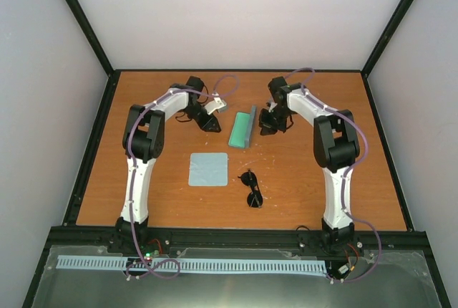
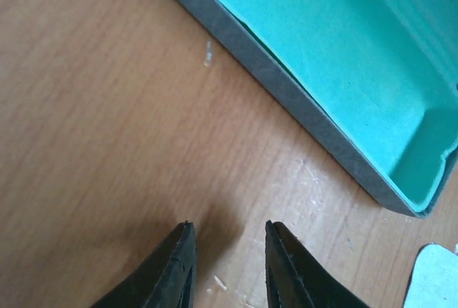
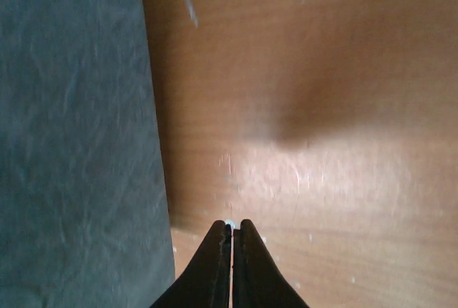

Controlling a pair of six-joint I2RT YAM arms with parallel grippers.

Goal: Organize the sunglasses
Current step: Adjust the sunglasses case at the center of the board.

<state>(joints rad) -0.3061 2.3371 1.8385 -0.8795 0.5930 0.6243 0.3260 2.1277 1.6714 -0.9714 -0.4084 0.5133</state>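
left gripper [image 2: 227,228]: jaws part open, only bare table [image 2: 107,107] in the gap, nothing held. Tips sit low over the wood. The case [image 2: 343,71] is ahead of it and off to its right, open with the green lining showing, clear of the fingers [image 2: 177,268]. A corner of the pale blue cloth [image 2: 433,279] shows at its far right.

right gripper [image 3: 231,225]: fingertips pressed together with nothing between them, so it has hold of nothing. The case's grey outer wall runs just to its left, close beside the tips. Contact can't be told from the wrist view.

Top view: the case lies between the two grippers, one on each long side.

The sunglasses [image 1: 252,188] lie flat on the table, well apart from both hands — back toward the arm bases, behind the case, a bit nearer the right gripper than the left. The cloth is just beside them on the left gripper's side. Too small to tell whether their arms are folded.
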